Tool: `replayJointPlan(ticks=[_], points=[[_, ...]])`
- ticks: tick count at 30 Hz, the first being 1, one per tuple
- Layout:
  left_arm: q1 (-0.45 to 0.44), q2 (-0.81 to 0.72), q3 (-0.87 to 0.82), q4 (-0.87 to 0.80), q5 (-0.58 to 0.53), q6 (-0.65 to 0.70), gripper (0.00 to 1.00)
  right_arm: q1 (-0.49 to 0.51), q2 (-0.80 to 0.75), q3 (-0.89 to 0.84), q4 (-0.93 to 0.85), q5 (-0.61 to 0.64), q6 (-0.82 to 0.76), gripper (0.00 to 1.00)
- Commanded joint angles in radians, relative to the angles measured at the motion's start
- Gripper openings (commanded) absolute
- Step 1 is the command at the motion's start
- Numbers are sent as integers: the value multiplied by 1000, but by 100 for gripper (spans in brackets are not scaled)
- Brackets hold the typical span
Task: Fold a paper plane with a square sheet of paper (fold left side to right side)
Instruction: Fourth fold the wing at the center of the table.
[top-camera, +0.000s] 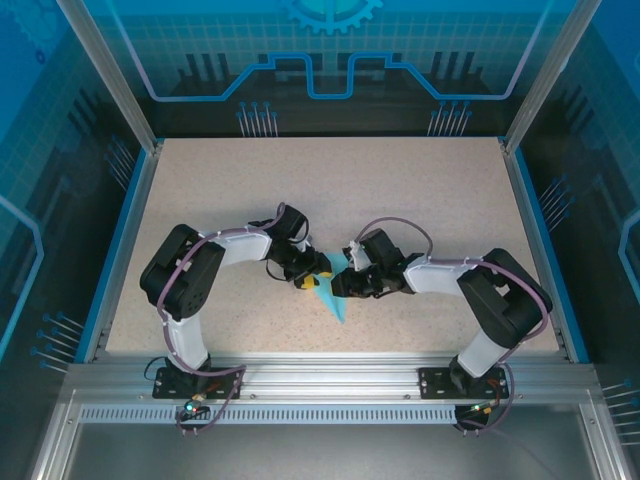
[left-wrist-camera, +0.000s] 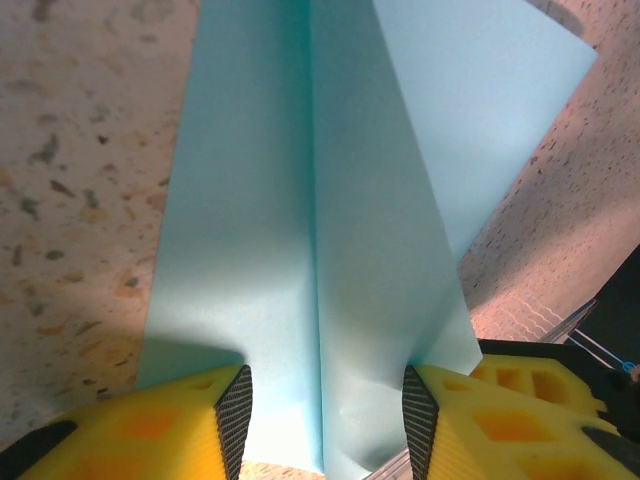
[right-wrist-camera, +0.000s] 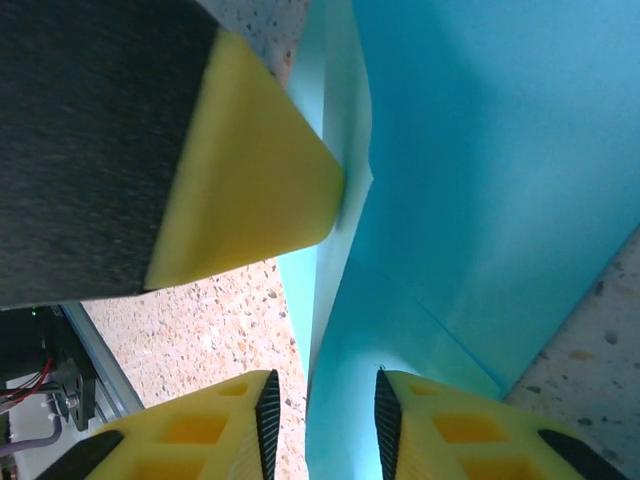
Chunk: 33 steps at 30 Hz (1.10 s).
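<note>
Paper plane (left-wrist-camera: 300, 250) is mostly folded, a pointed dart with a centre crease, flat on the worktop (top-camera: 400, 190) between the spread jaws of my left claw (left-wrist-camera: 325, 410). Right claw (right-wrist-camera: 325, 400) is unclenched too, with a flap edge in its gap. I'd say the wing folds are left.

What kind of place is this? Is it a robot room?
Probably a robot test booth in a lab. A left arm and a right arm are bolted to a metal rail at a speckled table, with blue walls around it.
</note>
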Motion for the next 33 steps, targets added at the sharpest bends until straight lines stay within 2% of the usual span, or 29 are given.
replayJointPlan(ticks=[1, 10, 18, 33], points=[[-6, 22, 0, -49, -46, 9, 48, -5, 14, 22, 39, -33, 17, 30], [-5, 20, -1, -54, -49, 13, 48, -5, 13, 30, -27, 5, -14, 8], [-5, 15, 1, -64, -56, 18, 49, -8, 4, 39, -115, 67, -48, 6], [-6, 12, 8, -72, -57, 21, 50, -15, 15, 51, -169, 117, -63, 7]])
